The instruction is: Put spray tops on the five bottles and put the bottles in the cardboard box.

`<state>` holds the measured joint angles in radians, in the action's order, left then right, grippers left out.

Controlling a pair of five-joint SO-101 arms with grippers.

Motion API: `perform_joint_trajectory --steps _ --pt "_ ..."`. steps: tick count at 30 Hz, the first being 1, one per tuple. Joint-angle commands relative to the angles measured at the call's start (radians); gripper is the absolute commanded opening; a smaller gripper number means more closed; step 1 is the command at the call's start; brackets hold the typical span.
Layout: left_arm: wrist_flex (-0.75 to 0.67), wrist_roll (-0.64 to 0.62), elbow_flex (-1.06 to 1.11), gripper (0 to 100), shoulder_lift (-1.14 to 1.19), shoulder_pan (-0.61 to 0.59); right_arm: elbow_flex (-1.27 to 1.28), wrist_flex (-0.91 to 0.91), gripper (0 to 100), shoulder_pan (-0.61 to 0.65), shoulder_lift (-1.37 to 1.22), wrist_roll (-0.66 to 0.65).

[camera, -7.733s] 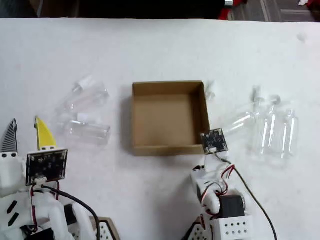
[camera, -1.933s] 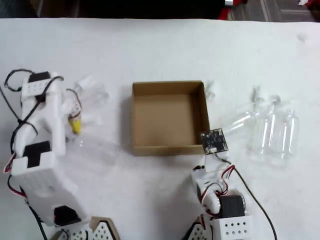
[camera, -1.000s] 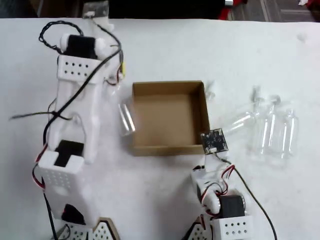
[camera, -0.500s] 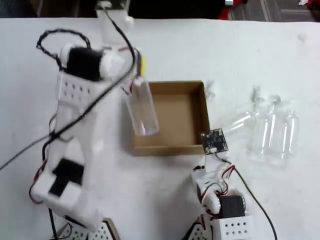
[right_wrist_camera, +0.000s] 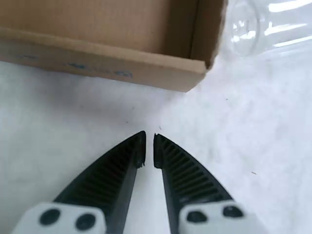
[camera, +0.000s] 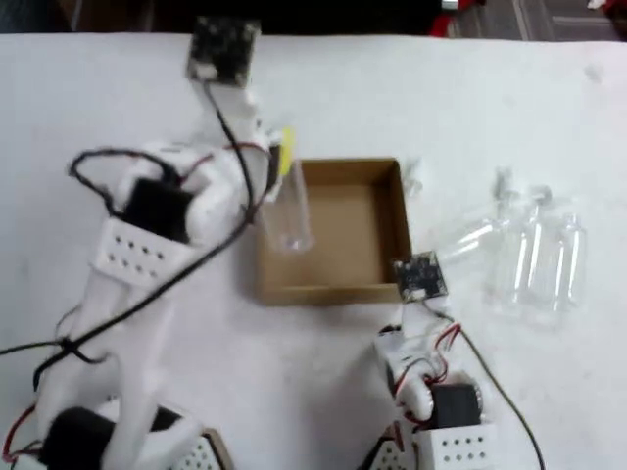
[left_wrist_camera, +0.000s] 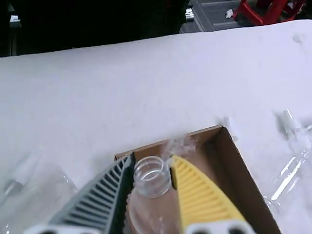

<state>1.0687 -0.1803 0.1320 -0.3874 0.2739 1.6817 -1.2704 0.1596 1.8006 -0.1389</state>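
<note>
Clear bottle (camera: 289,211), neck pinched inside left gripper (left_wrist_camera: 152,161).

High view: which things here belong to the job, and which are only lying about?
Job: cardboard box; bottle without a top, in the left hand; three bottles right of the box; likely a spray top by its corner.
Lying about: red frame beyond the table.
</note>
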Motion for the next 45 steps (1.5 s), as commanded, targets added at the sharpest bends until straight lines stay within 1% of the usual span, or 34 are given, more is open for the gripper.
perform_joint_trajectory --steps 1,6,7,10,12,14,16,19,23,25,32,37,42,45 --pt "-0.338 0.008 0.189 2 -0.087 -0.019 0.009 -0.002 1.7 -0.005 0.005 -0.009" --pt "-0.608 0.029 0.321 2 -0.081 0.005 0.009 -0.002 1.7 -0.005 0.005 -0.009" --pt "-0.664 0.066 0.344 2 -0.067 0.013 0.009 -0.002 1.7 -0.005 0.005 -0.009" --pt "-0.858 0.236 0.402 2 0.019 0.045 0.009 -0.002 1.7 -0.005 0.005 -0.009" --pt "-1.003 0.311 0.423 2 0.113 0.061 0.009 -0.002 1.7 -0.005 0.005 -0.009" --pt "-1.122 0.322 0.425 2 0.197 0.067 0.009 -0.002 1.7 -0.007 0.005 -0.009" --pt "-1.198 0.321 0.425 2 0.269 0.077 0.009 -0.002 1.7 -0.007 0.005 -0.009" --pt "-1.231 0.305 0.428 2 0.326 0.077 0.009 -0.002 1.7 -0.007 0.005 -0.009" --pt "-1.284 0.198 0.446 2 0.348 0.065 0.009 -0.002 1.7 -0.005 0.005 -0.009" --pt "-1.32 0.173 0.479 2 0.346 0.074 0.009 -0.002 1.7 -0.005 0.005 -0.009" --pt "-1.511 0.288 0.589 2 0.357 0.101 0.009 -0.002 1.7 -0.005 0.005 -0.009" --pt "-1.54 0.327 0.615 2 0.384 0.104 0.009 -0.002 1.7 -0.005 0.005 -0.009" --pt "-1.545 0.319 0.586 2 0.467 0.101 0.009 -0.002 1.7 -0.005 0.005 -0.009" --pt "-1.628 0.318 0.594 2 0.492 0.104 0.009 -0.002 1.7 -0.005 0.005 -0.009"
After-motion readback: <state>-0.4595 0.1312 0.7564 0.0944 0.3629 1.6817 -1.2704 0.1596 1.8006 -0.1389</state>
